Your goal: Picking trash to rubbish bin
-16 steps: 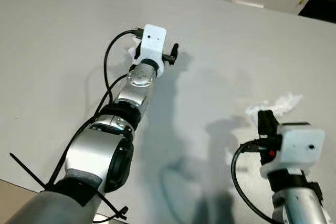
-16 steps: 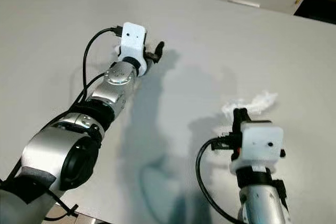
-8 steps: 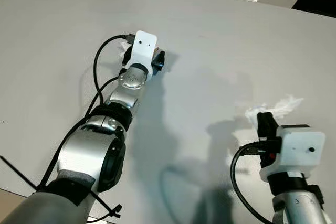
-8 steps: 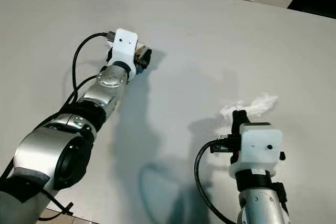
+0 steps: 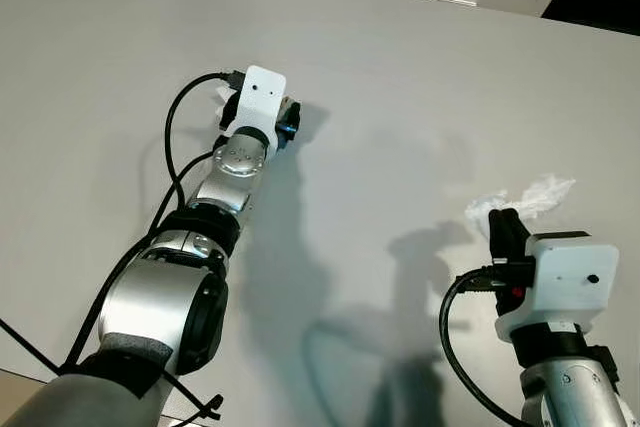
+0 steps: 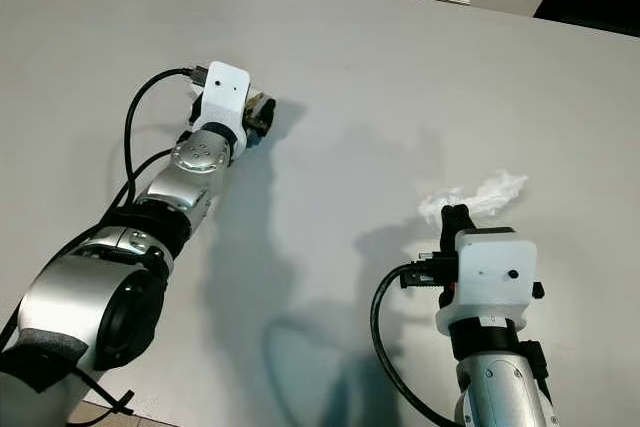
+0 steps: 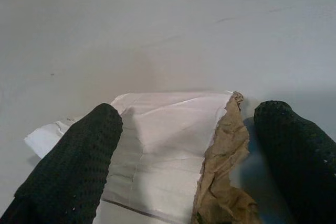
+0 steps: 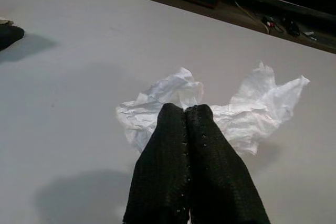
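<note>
Left wrist view: left gripper (image 7: 184, 156) jaws spread astride torn paper (image 7: 168, 150).

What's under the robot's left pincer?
Between the open fingers of the left pincer lies a flat white paper with a torn brown edge, resting on the grey table. The fingers cover part of it, and whatever might lie beneath it is hidden.

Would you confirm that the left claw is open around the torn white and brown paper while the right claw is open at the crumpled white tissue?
Not quite: the right claw is shut, its fingers pressed together on the crumpled white tissue, as the right wrist view shows. The left claw is indeed open around the torn white and brown paper.
</note>
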Tool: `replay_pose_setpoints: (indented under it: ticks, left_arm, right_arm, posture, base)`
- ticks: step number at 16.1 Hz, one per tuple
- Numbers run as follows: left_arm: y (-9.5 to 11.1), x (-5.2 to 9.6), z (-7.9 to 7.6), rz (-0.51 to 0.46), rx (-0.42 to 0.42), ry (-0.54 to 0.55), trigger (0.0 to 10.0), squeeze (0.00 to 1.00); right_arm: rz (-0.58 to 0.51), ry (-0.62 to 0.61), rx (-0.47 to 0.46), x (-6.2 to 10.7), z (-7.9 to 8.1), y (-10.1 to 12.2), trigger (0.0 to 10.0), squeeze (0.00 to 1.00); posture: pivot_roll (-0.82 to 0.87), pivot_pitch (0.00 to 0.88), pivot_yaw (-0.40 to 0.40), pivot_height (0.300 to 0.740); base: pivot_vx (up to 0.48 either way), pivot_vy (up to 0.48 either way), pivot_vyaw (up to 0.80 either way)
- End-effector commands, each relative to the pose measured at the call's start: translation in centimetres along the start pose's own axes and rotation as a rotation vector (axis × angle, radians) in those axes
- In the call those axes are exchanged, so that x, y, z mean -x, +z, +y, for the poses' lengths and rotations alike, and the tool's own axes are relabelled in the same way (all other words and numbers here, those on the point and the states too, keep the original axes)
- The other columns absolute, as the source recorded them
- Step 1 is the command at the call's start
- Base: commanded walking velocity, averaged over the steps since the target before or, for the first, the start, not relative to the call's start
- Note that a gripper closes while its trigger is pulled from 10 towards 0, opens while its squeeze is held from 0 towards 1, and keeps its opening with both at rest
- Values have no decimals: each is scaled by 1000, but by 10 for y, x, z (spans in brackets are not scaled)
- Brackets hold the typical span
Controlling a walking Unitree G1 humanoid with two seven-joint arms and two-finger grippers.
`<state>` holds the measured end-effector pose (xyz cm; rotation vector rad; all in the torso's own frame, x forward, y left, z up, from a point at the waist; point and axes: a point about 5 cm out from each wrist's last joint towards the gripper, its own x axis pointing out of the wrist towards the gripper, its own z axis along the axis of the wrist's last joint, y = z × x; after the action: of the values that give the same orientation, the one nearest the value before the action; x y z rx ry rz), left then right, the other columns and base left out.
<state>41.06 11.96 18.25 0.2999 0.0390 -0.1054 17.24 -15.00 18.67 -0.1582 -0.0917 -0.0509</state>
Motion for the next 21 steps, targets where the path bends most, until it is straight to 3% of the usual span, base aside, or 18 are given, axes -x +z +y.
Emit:
replay_pose_setpoints:
  ticks: [1,5,11,17,21]
  left_arm:
    - [-83,25,-3,345,-46,-37,10000,0]
    - [-104,36,9,402,-65,-27,10000,0]
    - [-114,42,1,383,-8,-83,10000,0]
    - [-128,53,8,397,18,-81,10000,0]
    - [-129,64,9,351,36,-108,10000,0]
  right_arm:
    - [23,-3,4,1,-2,-3,10000,0]
    - [23,2,7,-1,-3,-4,10000,0]
    - [8,23,10,-9,-4,-5,10000,0]
    - [-6,50,7,-17,-3,-6,10000,0]
    - [-9,62,5,-19,-3,-7,10000,0]
  posture:
    - [-131,319,-34,740]
    - [-116,318,-29,740]
    - [-58,298,-35,740]
    - [-15,289,-38,740]
    - [16,288,-40,740]
  base:
    - [0,0,0]
    - [0,0,0]
    - [0,0,0]
    - [0,0,0]
    - [0,0,0]
